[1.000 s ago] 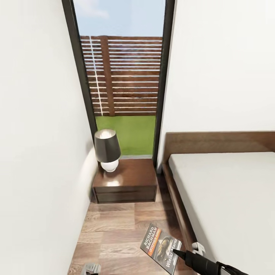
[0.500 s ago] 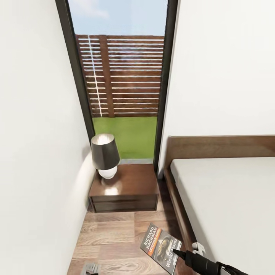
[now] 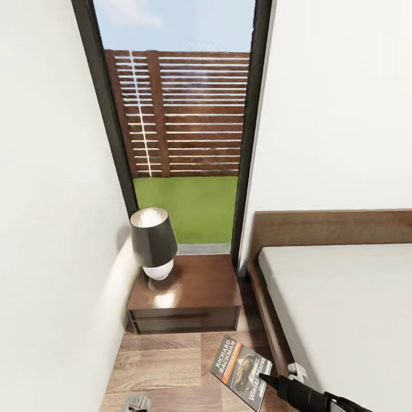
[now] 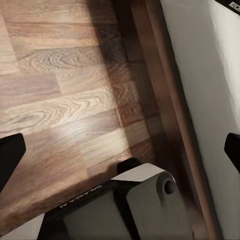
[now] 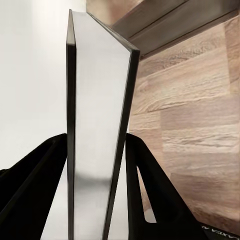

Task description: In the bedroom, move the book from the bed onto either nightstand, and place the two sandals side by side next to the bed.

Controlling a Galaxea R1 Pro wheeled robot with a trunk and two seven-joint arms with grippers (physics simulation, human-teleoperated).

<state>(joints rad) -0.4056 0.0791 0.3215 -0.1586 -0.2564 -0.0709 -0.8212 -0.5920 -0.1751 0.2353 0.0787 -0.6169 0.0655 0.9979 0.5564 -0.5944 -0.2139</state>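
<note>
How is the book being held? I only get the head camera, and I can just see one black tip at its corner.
Observer: In the right wrist view, the book stands edge-on, pinched between both black fingers of the right tool.
Operator: Is the other arm holding something too?
Observer: No. In the left wrist view, the left tool has its fingers wide apart with nothing between them, over the wood floor beside the bed frame.
</note>
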